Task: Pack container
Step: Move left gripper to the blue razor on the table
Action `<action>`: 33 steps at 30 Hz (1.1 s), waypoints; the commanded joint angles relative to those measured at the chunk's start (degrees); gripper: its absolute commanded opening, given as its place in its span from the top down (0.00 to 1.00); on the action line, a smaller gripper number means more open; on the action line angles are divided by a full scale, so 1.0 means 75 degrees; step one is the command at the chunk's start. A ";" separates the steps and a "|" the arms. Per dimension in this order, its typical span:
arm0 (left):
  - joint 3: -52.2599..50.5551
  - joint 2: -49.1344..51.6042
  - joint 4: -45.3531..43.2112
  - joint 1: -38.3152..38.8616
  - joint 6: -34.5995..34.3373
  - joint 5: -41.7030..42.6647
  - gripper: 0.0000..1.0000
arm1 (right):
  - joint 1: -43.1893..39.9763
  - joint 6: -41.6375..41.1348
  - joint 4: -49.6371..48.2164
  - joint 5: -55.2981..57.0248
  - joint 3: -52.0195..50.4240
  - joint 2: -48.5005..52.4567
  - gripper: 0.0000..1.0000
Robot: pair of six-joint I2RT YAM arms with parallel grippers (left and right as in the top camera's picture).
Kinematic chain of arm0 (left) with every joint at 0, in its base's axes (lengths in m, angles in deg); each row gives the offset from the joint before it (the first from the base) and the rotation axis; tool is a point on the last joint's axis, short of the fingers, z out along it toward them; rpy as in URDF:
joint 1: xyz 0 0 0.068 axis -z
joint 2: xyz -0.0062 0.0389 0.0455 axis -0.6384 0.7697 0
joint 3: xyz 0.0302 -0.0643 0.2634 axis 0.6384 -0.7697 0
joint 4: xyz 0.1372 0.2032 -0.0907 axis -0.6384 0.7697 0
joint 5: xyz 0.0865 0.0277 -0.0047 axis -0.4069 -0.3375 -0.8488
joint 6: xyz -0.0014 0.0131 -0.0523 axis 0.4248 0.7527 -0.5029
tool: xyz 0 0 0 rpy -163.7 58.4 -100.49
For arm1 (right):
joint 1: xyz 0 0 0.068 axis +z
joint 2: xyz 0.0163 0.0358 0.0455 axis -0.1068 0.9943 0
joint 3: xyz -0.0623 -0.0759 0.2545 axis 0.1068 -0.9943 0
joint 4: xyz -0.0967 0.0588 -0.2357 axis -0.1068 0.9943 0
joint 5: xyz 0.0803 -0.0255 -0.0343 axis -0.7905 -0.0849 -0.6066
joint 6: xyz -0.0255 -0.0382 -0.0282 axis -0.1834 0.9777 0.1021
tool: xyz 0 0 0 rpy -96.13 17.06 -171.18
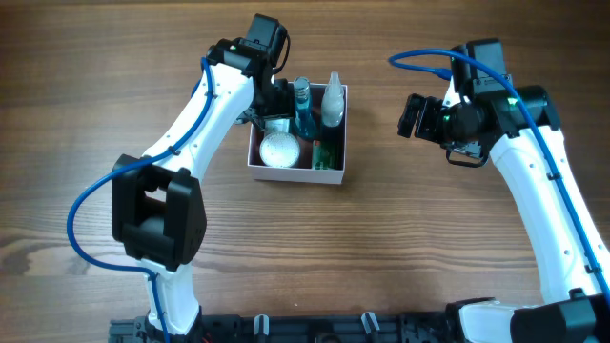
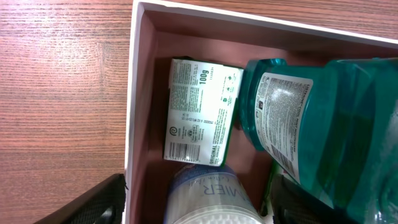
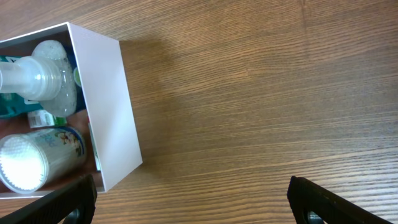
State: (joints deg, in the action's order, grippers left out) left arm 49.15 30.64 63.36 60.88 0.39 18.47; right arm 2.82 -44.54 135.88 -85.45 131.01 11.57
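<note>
Packing looks close to finished: the container (image 1: 330, 175) sits on the surface (image 1: 400, 248) between our two arms, holding a teal bottle (image 2: 323, 124), a clear spray bottle (image 1: 332, 103), a white-lidded jar (image 1: 279, 150) and a flat packet (image 2: 199, 112). Our left end effector (image 1: 276, 110) hovers over the container's left half, fingers spread and gripping nothing. We should lift it straight up, clear of the teal bottle. Right of the container, our right end effector (image 1: 412, 116) hangs released, empty.
</note>
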 commanded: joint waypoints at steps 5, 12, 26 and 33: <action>0.0003 -0.1192 0.0055 -0.0417 -0.0017 -0.0740 0.11 | -0.0020 0.0026 0.0047 -0.0090 -0.0015 0.0067 0.00; 0.0000 -0.2439 0.1682 -0.2302 -0.0157 -0.0740 0.00 | -0.0020 0.0020 0.0096 -0.0087 -0.0015 0.0067 0.00; -0.3646 -0.5919 0.2011 -0.4179 -0.0111 -0.0764 0.00 | -0.0020 0.0026 0.0096 -0.0087 -0.0015 0.0067 0.00; -0.5117 -0.6516 0.0909 -0.5473 0.0635 -0.0195 0.00 | -0.0020 0.0090 0.0099 -0.0087 -0.0015 0.0067 0.00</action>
State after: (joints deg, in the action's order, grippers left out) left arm 14.53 -19.06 74.27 24.89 0.98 13.46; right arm 2.82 -44.54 136.71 -85.60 131.01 11.57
